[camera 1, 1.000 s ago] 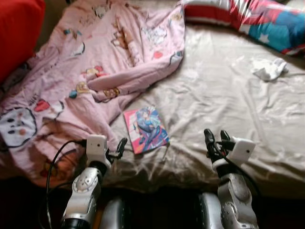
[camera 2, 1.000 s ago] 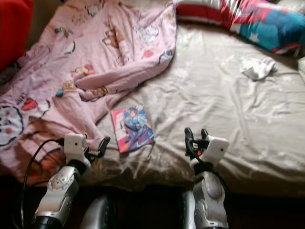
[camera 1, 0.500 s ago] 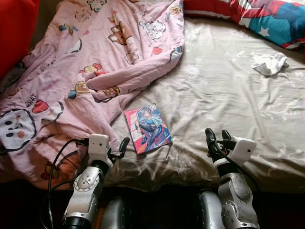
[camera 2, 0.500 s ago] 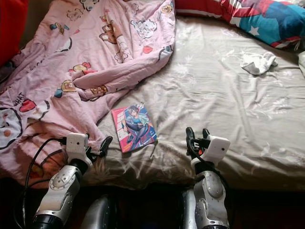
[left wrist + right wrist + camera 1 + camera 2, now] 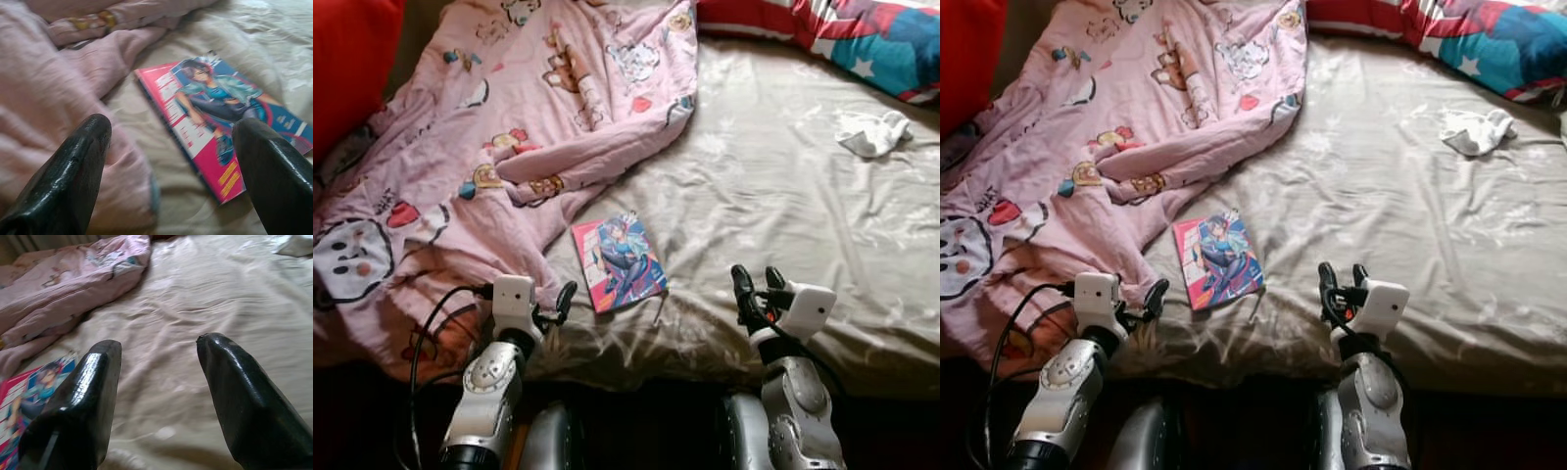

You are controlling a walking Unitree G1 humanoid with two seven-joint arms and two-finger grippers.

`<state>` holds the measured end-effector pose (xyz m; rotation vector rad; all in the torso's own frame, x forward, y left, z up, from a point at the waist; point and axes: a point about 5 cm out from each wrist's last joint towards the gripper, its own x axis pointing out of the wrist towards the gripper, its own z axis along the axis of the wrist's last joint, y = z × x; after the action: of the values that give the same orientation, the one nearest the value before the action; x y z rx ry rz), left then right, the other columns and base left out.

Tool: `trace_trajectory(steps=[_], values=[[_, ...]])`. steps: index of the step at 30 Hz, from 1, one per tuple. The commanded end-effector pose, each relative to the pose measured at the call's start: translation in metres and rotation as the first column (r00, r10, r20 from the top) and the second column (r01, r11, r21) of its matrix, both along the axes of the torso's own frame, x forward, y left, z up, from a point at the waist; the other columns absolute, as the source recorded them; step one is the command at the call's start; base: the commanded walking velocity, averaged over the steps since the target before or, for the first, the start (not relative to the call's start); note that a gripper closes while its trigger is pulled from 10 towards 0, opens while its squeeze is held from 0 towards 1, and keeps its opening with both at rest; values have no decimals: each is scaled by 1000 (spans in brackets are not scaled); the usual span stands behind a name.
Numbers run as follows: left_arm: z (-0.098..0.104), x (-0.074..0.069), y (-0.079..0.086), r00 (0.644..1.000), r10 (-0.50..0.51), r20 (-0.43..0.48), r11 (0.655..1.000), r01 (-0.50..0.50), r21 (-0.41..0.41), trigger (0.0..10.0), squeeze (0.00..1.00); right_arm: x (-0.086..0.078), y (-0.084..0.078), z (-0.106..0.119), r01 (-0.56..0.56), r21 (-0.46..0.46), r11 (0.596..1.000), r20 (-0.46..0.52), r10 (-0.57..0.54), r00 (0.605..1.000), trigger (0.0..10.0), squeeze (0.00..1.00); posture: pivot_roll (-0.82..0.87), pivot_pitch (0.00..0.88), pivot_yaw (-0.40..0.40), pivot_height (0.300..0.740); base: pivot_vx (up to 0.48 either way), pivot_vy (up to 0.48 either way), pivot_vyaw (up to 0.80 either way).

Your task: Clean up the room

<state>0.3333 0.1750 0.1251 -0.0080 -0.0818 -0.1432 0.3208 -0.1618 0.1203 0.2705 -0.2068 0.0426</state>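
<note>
A bright comic book (image 5: 618,262) lies flat on the beige bedsheet (image 5: 773,196) near the bed's front edge. A crumpled pink cartoon-print blanket (image 5: 509,127) covers the bed's left half, and its edge almost reaches the book. A white balled cloth (image 5: 873,133) rests at the far right. My left gripper (image 5: 558,305) hovers open just left of the book, at the blanket's hem. The book (image 5: 220,117) lies ahead between its fingers (image 5: 73,161). My right gripper (image 5: 757,284) is open over bare sheet, to the right of the book, holding nothing.
A striped red, white and blue pillow (image 5: 862,34) lies along the far right of the bed. A red cushion (image 5: 347,69) stands at the far left. The bed's front edge (image 5: 656,367) drops into dark floor just before my arms.
The camera has wobbled slightly, sharpening the picture. Both grippers, the book, the blanket and the cloth keep their places.
</note>
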Motion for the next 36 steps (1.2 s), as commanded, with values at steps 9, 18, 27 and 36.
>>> trace_trajectory(steps=[9,18,27,36], values=[[-11,-3,2,999,0,-54,1000,0,6,10000,0,-4,-1,-9,1,4,1000,-27,-1,1000,10000,0,23,316,55,574,303,0,0],[-12,-3,7,998,28,-55,999,-29,-22,10000,0,-6,-2,-12,-2,1,1000,-39,2,999,10000,0,21,312,54,574,108,0,0],[-26,-2,17,989,55,-141,990,-72,-118,10000,0,-6,-3,-12,-4,0,1000,-41,4,999,10000,0,14,323,46,574,0,0,0],[-60,-1,31,921,51,-385,891,-216,-399,10000,506,-6,-7,-10,-2,-4,1000,-38,2,999,10000,0,-3,335,34,574,0,0,0]])
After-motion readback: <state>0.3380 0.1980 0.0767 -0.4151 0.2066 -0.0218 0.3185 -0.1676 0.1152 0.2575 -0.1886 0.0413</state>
